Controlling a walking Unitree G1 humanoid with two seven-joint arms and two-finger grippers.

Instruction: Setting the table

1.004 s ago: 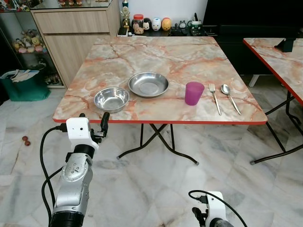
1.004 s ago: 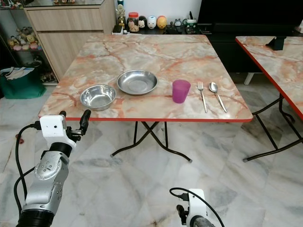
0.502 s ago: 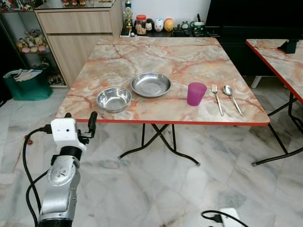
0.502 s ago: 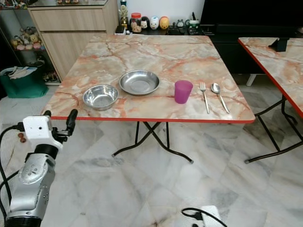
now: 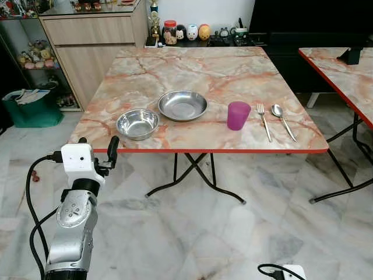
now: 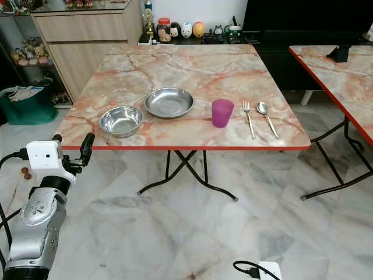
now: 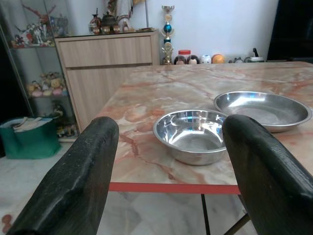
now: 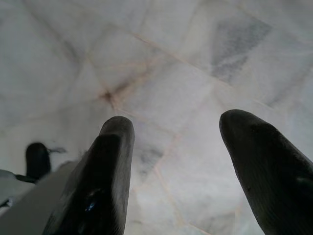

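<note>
Tableware sits along the near half of the marble-patterned table [image 5: 192,64], whose top is trimmed with a red edge: one small steel bowl [image 5: 137,123] nearest the robot's left corner, one wider steel dish [image 5: 183,105] just behind and to the right of it, one purple cup [image 5: 238,115], then one fork [image 5: 264,121] and one spoon [image 5: 282,120] lying side by side, close to the right edge. The bowl is set a little back from the front edge, and the cutlery handles stop short of it too. The far half of the tabletop is bare. Between the robot and the table lies open marble floor [image 5: 192,233], with the table's black folding legs crossing underneath. A second table [image 5: 344,76] of the same pattern stands to the right, a gap of floor between the two. To the left is a wooden cabinet [image 5: 93,41] and a green bag [image 5: 32,108] on the floor. No writing can be read on anything. The left gripper [image 5: 96,147] is raised just in front of the table's near left corner, at about edge height, its fingers [image 7: 78,181] spread apart and empty, with the bowl framed between them in the left wrist view. The right gripper [image 8: 171,161] hangs low over the floor, its fingers likewise apart and holding nothing.
</note>
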